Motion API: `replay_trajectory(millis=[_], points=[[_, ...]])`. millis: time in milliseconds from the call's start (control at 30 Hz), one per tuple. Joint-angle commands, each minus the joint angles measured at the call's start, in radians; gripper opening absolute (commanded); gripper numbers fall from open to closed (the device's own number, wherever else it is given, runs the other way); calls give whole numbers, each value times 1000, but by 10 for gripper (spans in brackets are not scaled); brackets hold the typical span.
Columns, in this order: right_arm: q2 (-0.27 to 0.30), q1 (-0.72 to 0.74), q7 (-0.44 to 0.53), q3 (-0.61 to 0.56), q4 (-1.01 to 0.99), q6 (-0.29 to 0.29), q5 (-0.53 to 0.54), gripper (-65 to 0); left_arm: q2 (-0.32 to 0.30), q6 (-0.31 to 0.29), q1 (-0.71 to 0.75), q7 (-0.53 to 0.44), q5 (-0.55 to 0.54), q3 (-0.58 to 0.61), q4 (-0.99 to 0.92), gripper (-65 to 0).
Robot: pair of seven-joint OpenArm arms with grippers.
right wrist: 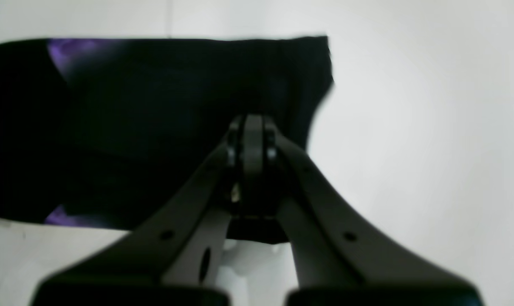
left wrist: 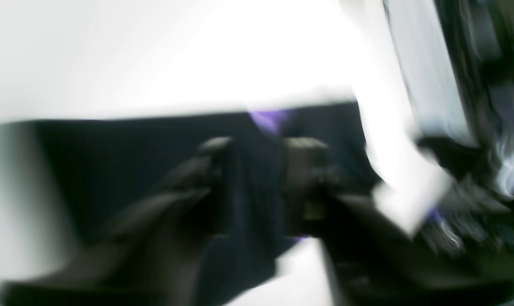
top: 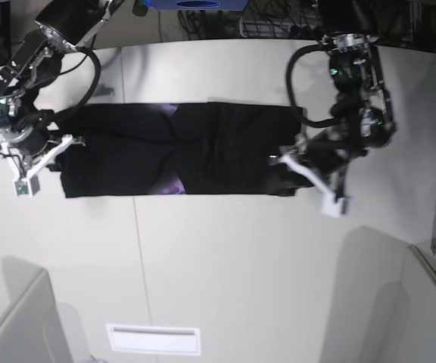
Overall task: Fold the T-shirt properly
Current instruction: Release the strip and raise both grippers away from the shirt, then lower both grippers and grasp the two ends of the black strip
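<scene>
— Black cloth, is it? Where does it lie?
— Yes, the large black short-sleeved T-shirt (top: 180,150) lies as a long flat band across the far half of the smooth pale table (top: 225,249), purple print peeking at its folds.
— And the grippers?
— The right gripper (right wrist: 251,127) has its jaws pressed together over one end. The left gripper (left wrist: 257,146) is blurred, with dark cloth well below its fingers.

The right gripper (right wrist: 252,140) has its jaws pressed together well above the T-shirt (right wrist: 155,127). The left gripper (left wrist: 257,170) — badly blurred — moves well above the cloth, jaws slightly apart.
</scene>
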Motion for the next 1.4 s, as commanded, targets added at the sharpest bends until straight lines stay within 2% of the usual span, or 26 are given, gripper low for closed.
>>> replay_trajectory(millis=[0,33,67,133,167,200,233,300,400,467,567,700,833,1000,1133,1233,1367], points=[[10,34,-21,18,11,-2,8,-650,-19,-6,21,-1,-6,-78,33,-650],[10,57,-66,40,-1,-1,8,-650,-41,-7,46,-1,-6,-159,37,-650],[11,79,-96,60,-20,2,8,-579,-67,-7,70,-1,-6,-234,31,-650],[17,116,-116,86,-90,4,8,-359,-113,-16,123,-1,-5,-358,5,-650],[22,129,-115,95,-129,4,8,-278,-136,-38,147,-5,-5,-401,-10,-650],[40,142,-115,95,-176,4,8,-210,-159,-70,173,-7,0,-443,-30,-650],[51,149,-115,90,-221,4,8,-183,-171,-105,193,-9,2,-481,-55,-650],[59,174,-110,98,-293,4,10,-194,-184,-160,218,-9,3,-535,-110,-650],[62,185,-50,92,-362,4,10,-210,-184,-210,219,-10,26,-561,-193,-650],[62,189,-32,92,-394,4,10,-210,-179,-245,218,-48,100,-532,-205,-650],[60,208,-27,98,-457,4,10,-210,-176,-285,225,-148,204,-423,-204,-650],[73,197,16,99,-482,4,8,-210,-178,-288,224,-226,262,-308,-247,-650],[83,189,28,92,-506,4,8,-210,-184,-288,199,-272,261,-262,-311,-650],[100,174,26,92,-572,4,7,-210,-184,-288,141,-274,262,-182,-339,-650],[94,142,20,92,-583,5,8,-210,-178,-285,109,-276,262,-113,-340,-650],[68,122,19,90,-574,7,8,-212,-176,-285,89,-277,262,-68,-342,-650],[59,109,3,90,-565,75,8,-213,-174,-283,72,-277,262,-12,-342,-650]])
